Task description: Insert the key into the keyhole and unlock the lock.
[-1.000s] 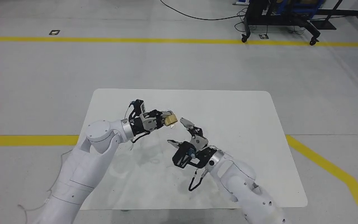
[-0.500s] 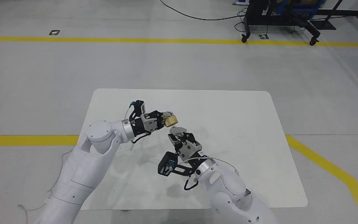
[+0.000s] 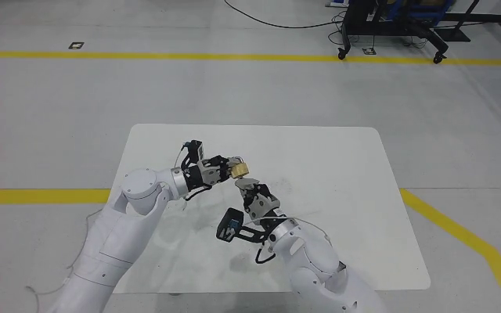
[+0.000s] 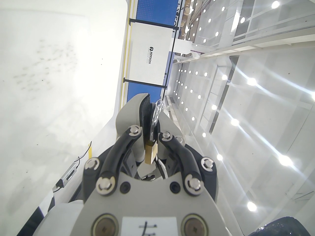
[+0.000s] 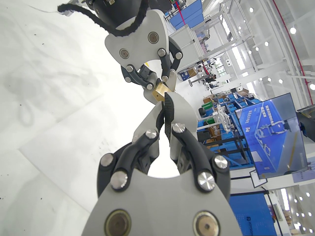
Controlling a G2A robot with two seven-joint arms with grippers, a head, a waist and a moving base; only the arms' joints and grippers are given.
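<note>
Left fingers (image 4: 130, 116): clamped, black pads pressed from both sides on a silver metal piece (image 4: 157, 114) joined to the brass lock (image 4: 150, 154).
Lock: held in the air over the middle of the table (image 3: 337, 156), brass body jutting out sideways from between the left fingers, one narrow end turned toward the right arm's fingertips.
Right fingers (image 5: 183, 116): drawn together, ribbed black pads meeting at the tips. Tips right up against the near end of the lock's body, seemingly touching it.
Key: cannot be made out between those pads.
Left gripper (image 3: 227, 169): at the end of the left arm, pointing toward the table's centre, lifted off the surface.
Right gripper (image 3: 249, 188): just on the robot's side of the lock, pointing away from the robot and at it, roughly crosswise to the left gripper, also off the surface.
Left wrist: black-wrapped cable (image 5: 123, 29) looping past it.
Table: white, rounded corners, faint scuffs on the top.
Floor (image 3: 235, 94): grey, with a yellow line (image 3: 235, 55) beyond the table and another passing on both sides of it.
</note>
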